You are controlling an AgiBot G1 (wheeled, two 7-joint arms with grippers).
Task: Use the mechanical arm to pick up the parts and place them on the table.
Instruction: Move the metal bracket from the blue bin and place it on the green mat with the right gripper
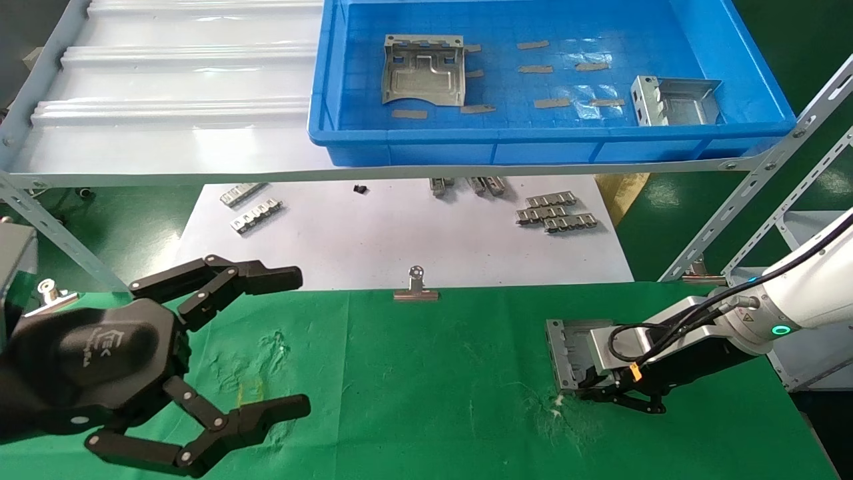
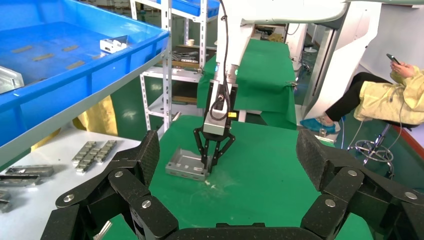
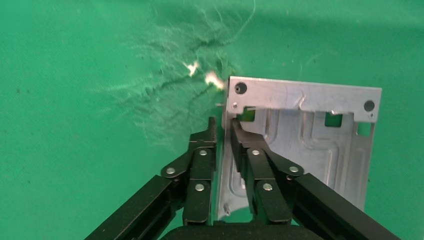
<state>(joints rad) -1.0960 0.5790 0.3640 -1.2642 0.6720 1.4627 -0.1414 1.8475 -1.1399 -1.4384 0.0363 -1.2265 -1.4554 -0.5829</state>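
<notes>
**Handling the Stamped Sheet-Metal Part: Grip Point and Placement**

The right gripper [image 1: 616,393] is low over the green cloth tabletop [image 1: 433,400], at the near right. Its fingers [image 3: 239,137] are drawn narrow and clamp one raised edge flange of a stamped sheet-metal part [image 1: 566,353], one finger on each face of the flange. The part's flat base appears to rest on or just above the cloth; contact cannot be confirmed.

The left gripper [image 1: 260,340] hovers over the near left of the tabletop, fingers spread wide, holding nothing.

Two further parts lie in the blue plastic tray [image 1: 766,120] on the far shelf: one flat at the tray's left [image 1: 423,70], one at its right [image 1: 676,100].

Handling characteristics (judged):
- Rigid; thin steel will not flex under clamp load.
- Light for its area; low inertia.
- Bare metal is smooth, so slip within the fingers is possible.
- Edges and cutouts may snag the wrinkled cloth.

Recommended hold: a bent-up perforated flange, near mid-length, so the plate hangs balanced. Avoid pinching the flat embossed base, which offers no edge clearance when lying in the tray.
</notes>
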